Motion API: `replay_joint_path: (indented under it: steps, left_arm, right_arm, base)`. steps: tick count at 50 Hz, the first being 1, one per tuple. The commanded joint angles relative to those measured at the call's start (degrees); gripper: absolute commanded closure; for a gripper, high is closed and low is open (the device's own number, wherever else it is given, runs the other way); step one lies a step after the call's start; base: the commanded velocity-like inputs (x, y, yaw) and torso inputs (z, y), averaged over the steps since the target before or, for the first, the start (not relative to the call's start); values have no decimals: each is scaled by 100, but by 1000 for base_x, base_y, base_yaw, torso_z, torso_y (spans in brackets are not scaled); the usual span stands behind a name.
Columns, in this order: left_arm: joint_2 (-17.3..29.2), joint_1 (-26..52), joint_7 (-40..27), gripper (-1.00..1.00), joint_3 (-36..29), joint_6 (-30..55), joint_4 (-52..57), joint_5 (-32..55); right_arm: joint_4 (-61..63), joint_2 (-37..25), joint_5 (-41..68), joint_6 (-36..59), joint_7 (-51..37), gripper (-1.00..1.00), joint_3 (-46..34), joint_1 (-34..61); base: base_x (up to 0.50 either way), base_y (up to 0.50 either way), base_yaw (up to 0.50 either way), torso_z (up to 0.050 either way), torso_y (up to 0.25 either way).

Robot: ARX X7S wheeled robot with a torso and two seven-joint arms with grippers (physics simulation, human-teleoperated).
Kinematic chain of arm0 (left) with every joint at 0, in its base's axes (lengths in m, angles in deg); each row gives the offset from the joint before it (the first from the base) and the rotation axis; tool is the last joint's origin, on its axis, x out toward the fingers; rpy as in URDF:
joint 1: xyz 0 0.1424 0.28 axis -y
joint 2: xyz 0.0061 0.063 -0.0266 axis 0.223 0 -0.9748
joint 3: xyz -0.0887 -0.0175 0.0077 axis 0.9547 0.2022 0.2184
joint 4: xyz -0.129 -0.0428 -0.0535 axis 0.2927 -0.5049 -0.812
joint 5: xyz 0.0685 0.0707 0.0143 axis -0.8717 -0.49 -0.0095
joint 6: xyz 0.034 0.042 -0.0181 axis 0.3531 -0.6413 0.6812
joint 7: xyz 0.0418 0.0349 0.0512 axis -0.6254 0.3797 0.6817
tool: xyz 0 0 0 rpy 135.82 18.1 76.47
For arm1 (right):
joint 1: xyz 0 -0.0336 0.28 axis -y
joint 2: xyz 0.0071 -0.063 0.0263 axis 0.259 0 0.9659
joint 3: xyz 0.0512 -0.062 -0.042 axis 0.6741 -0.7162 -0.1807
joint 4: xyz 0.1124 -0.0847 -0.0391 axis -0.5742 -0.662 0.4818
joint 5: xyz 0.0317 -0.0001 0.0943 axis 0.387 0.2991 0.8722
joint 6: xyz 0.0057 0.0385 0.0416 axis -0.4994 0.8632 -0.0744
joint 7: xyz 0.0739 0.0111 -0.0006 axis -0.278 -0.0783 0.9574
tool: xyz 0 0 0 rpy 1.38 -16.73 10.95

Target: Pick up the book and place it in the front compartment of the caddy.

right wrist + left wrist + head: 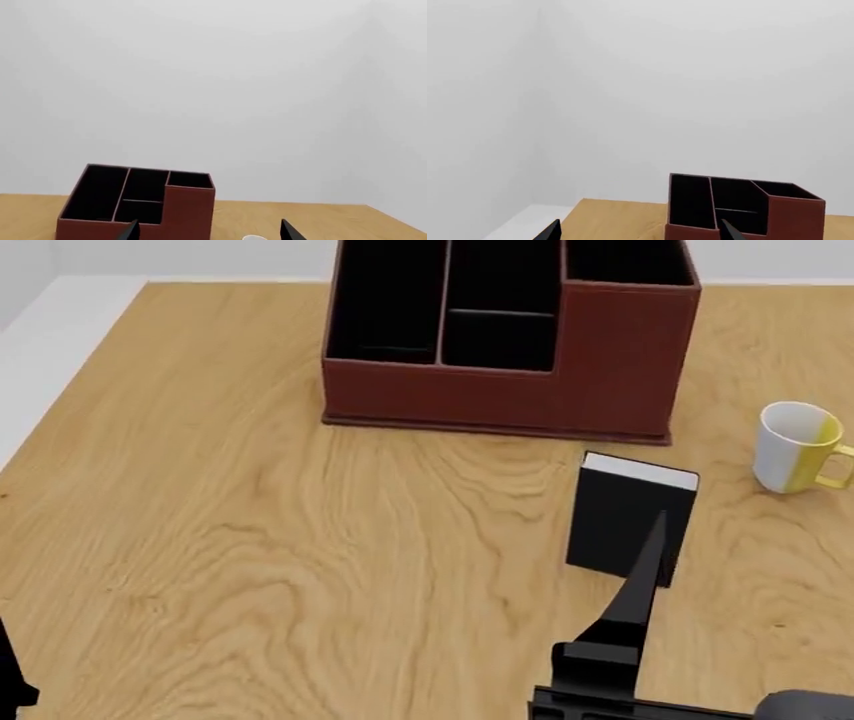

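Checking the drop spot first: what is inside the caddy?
The caddy shows only black lining in its visible cells; nothing lies there. The cell behind the taller right corner wall is partly hidden, and the far edge is cut off in the head view.

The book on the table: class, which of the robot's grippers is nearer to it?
Right. The right gripper reaches up in front of the book, one finger overlapping its cover in the head view. The left gripper is off at the table's left, away from it.
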Motion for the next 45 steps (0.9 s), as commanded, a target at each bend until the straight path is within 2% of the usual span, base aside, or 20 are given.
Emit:
replay_joint_path:
  steps: [1,45]
  left_arm:
    - [37,27,-50,-100,-34,-4,27,10]
    - [59,317,-102,-100,-205,-9,-13,81]
  right_arm:
    - [30,-81,-33,-72,-6,-100,-20,-36]
    - [54,-109,170,15,-15,-100,-60,266]
  base:
    - [387,0,0,0,0]
    - [381,0,0,0,1]
